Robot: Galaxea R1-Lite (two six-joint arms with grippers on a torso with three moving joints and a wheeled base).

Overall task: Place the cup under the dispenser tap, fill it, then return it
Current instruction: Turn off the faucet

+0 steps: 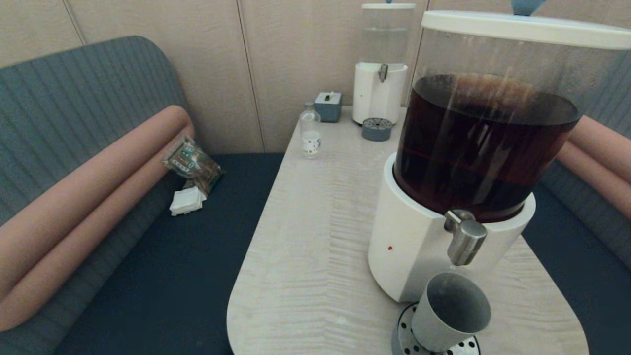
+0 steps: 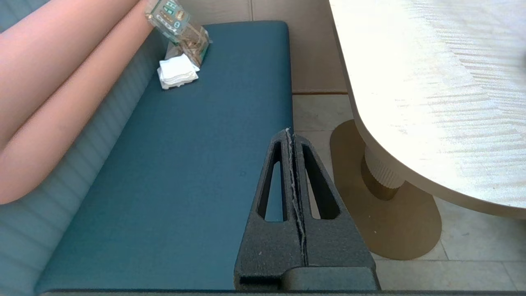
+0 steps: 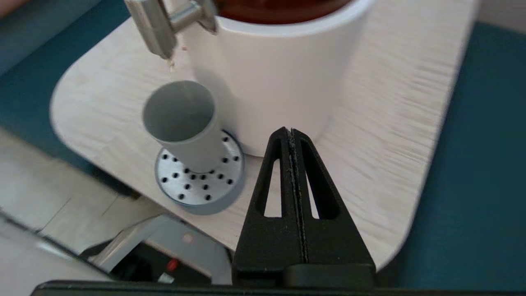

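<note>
The cup already stands upright on the perforated drip tray at the near right of the table, directly under the dispenser tap, so placing looks done; its inside appears empty, so filling and returning remain; the right gripper hovers clenched on nothing just beside the white base, near the cup; the left gripper, likewise clenched and empty, hangs parked over the left bench.

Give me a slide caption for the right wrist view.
Grey cup on drip tray below steel tap; right gripper shut, empty.
</note>
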